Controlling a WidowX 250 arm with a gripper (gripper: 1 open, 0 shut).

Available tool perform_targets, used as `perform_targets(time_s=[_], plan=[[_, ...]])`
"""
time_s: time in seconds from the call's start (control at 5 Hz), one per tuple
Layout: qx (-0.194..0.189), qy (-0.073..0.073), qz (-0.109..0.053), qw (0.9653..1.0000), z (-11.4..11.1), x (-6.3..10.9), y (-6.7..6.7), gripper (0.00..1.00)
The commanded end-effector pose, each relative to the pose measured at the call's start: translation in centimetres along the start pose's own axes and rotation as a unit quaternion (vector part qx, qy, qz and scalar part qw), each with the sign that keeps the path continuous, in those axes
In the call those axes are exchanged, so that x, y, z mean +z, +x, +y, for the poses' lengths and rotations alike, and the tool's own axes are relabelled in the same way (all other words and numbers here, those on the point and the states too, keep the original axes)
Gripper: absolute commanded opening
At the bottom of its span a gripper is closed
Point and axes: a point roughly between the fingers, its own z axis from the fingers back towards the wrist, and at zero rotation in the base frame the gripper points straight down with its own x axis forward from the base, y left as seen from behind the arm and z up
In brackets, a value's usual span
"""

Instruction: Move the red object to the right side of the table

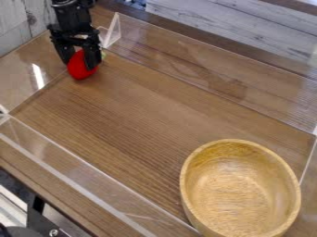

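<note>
The gripper [77,54] points straight down with its jaws closed in, one finger on each side of the red object [81,66]. The red object rests on the surface [148,111], diagonally well apart from the wooden bowl [242,190]. The fingers touch the red object.

- The arm is seen at the upper left, reaching down from above the frame's top edge.
- The gripper [76,56] is pointed straight down at the table.
- Its jaws are closed in on the red object, one black finger [57,51] to the left and the other to the right.
- The red object is clamped between the fingers.
</note>
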Motion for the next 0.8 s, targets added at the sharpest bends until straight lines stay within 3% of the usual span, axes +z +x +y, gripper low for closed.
perform_targets(time_s=[0.0, 0.6], plan=[[-0.002, 0.009, -0.027, 0.9996, 0.08, 1.89, 1.13, 1.0], [0.002, -0.021, -0.019, 0.9996, 0.17, 1.68, 1.15, 1.0]])
